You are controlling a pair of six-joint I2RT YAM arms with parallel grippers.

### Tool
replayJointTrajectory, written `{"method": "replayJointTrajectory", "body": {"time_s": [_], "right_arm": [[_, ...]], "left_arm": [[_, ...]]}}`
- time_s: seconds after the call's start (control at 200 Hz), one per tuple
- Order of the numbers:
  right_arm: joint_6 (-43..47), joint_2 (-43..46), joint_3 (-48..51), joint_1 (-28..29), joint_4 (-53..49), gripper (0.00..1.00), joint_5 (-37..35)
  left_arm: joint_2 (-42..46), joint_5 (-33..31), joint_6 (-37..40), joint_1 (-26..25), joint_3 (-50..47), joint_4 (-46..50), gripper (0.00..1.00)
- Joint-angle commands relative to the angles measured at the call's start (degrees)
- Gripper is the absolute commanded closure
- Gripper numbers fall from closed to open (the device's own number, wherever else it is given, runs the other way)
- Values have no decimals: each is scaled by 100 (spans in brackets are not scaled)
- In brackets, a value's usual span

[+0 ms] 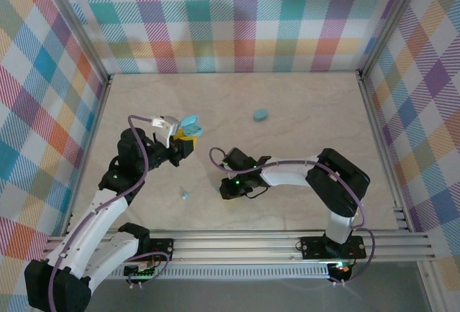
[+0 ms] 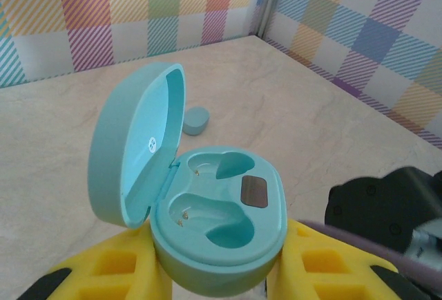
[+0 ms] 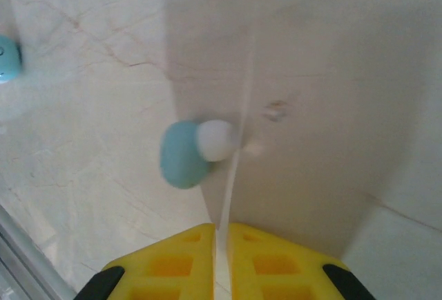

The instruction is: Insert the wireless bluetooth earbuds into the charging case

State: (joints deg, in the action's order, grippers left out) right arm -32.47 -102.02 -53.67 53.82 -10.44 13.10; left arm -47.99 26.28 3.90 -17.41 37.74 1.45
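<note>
While eyeing the earbud lying toward the tabletop's front edge, just ahead of the right gripper, closed on nothing; reopening, straddling it squarely, pinching gently; holding the open charging case level in the clamping left gripper, sockets facing up.

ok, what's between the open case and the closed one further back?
Nothing but bare tabletop. The top view shows the stretch from open case to closed case.

Earbud blurred below right end effector; blue piece, perhaps another earbud, cropped at left edge.
</note>
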Motion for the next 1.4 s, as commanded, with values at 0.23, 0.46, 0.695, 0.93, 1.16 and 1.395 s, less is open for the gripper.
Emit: {"method": "replayJointTrajectory", "body": {"time_s": [0.23, 0.46, 0.695, 0.93, 1.16, 1.395], "right_arm": [[-1, 309, -36, -522, -162, 85, -5], [-1034, 462, 186, -176, 111, 72, 200], [-1168, 241, -416, 319, -507, 73, -657], [-1041, -72, -802, 435, -564, 80, -496], [-1028, -501, -1040, 477, -351, 82, -196], [-954, -791, -1225, 471, -411, 82, -87]], "left_arm": [[55, 4, 49, 71, -4, -14, 96], [57, -53, 74, 71, 32, 45, 96], [134, -196, 152, 71, 123, 272, 96], [368, -383, 212, 69, 59, 407, 96], [395, -405, 208, 71, 50, 443, 96], [365, -438, 216, 71, 14, 411, 96]]}}
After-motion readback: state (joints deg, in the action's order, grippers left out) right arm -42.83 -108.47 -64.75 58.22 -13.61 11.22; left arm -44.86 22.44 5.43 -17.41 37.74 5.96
